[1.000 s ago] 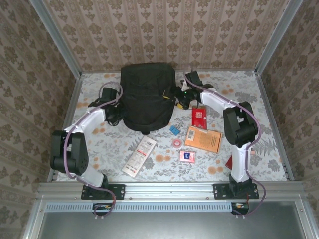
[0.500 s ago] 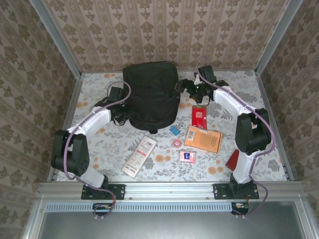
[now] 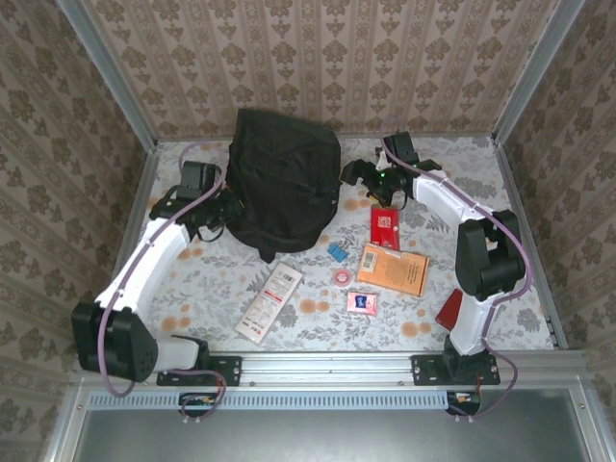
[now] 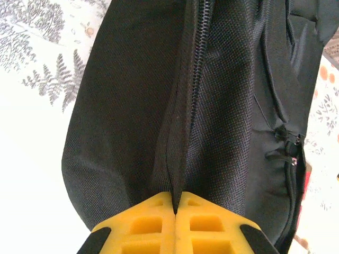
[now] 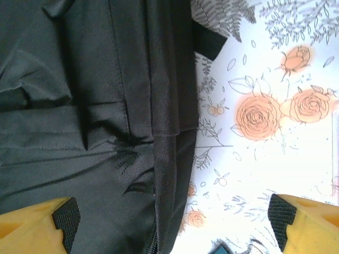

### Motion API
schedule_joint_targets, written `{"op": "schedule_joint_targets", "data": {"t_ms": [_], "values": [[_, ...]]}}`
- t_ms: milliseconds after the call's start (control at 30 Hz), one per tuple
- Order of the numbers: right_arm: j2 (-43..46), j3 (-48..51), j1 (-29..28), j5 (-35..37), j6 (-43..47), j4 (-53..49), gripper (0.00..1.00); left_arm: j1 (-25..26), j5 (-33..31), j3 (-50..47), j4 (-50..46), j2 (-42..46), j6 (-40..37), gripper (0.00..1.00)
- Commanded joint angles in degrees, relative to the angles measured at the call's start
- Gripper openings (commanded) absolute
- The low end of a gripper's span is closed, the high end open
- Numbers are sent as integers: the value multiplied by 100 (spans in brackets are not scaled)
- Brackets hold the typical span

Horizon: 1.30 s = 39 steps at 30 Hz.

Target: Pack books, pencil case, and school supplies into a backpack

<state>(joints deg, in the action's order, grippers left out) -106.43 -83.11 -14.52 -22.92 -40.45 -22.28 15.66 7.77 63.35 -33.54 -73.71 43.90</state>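
Observation:
The black backpack (image 3: 284, 183) stands at the back of the table, its top raised toward the wall. My left gripper (image 3: 223, 214) is at its left side, shut on a fold of the backpack (image 4: 222, 106) fabric beside the zip, as the left gripper (image 4: 175, 203) close-up shows. My right gripper (image 3: 354, 173) hovers at the bag's right edge, and in the right wrist view that right gripper (image 5: 174, 219) is open over the backpack (image 5: 79, 132) seam and the tablecloth. On the table lie a red book (image 3: 385, 227), an orange book (image 3: 393, 269), a blue block (image 3: 337, 251), a pink tape roll (image 3: 342, 276), a pink-and-blue packet (image 3: 362, 302) and a long white pencil case (image 3: 269, 301).
A dark red object (image 3: 449, 308) lies by the right arm's lower link. Patterned walls with metal corner posts close in the floral table (image 3: 192, 289) on three sides. A metal rail (image 3: 327, 366) runs along the near edge.
The left arm swung outward and pulled the backpack's left side with it; the bag now stands taller and further left. The right gripper drew back from the bag's right edge.

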Motion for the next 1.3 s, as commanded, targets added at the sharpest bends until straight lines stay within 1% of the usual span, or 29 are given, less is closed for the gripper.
{"op": "schedule_joint_targets", "data": {"t_ms": [0,33,67,133,167,200,233,267,300,367,400,467,533,600,667,800,933,1000,1167,1200,1267], "values": [[177,165,-118,-222,-47,78,94,-27,34,-405,-402,362,-195,0],[147,148,-165,-214,-51,51,93,-49,-90,-478,-519,388,-239,0],[94,107,-225,-218,-43,25,92,-99,-225,-550,-638,388,-267,2],[-11,34,-341,-244,-78,28,91,-276,-340,-704,-789,369,-243,8],[-74,-17,-400,-277,-115,51,91,-386,-300,-767,-803,352,-249,13],[-140,-69,-469,-332,-150,79,91,-461,-302,-783,-851,328,-285,22],[-206,-142,-531,-412,-193,111,89,-500,-363,-749,-926,308,-353,35],[-293,-205,-569,-542,-271,159,86,-518,-575,-659,-1075,281,-408,46],[-369,-253,-604,-626,-357,204,84,-529,-830,-540,-1245,283,-447,54],[-448,-341,-639,-621,-457,218,83,-522,-1180,-294,-1396,365,-637,63],[-487,-402,-655,-573,-462,178,82,-499,-1287,-172,-1402,427,-752,65],[-571,-578,-684,-453,-373,-37,82,-360,-1405,127,-1329,461,-981,67],[-639,-735,-709,-345,-259,-287,81,-59,-1130,395,-1006,348,-1505,69],[-694,-764,-702,-286,-223,-359,80,417,-1120,878,-895,-35,-1949,69],[-748,-778,-702,-291,-214,-373,77,741,-1000,1335,-916,-540,-2130,70],[-843,-679,-712,-556,-355,-196,72,826,-64,1835,-696,-1462,-1670,69],[-832,-488,-738,-596,-413,-94,70,837,390,1956,-433,-1987,-1218,68],[-809,-302,-736,-658,-479,69,66,850,428,1934,-328,-2076,-1122,67],[-784,142,-750,-941,-799,740,62,851,453,1737,-144,-2085,-1050,67],[-807,147,-754,-951,-820,756,61,851,447,1709,-143,-2083,-1050,67],[-840,155,-782,-965,-822,786,56,847,387,1653,-143,-2063,-1058,67]]}}
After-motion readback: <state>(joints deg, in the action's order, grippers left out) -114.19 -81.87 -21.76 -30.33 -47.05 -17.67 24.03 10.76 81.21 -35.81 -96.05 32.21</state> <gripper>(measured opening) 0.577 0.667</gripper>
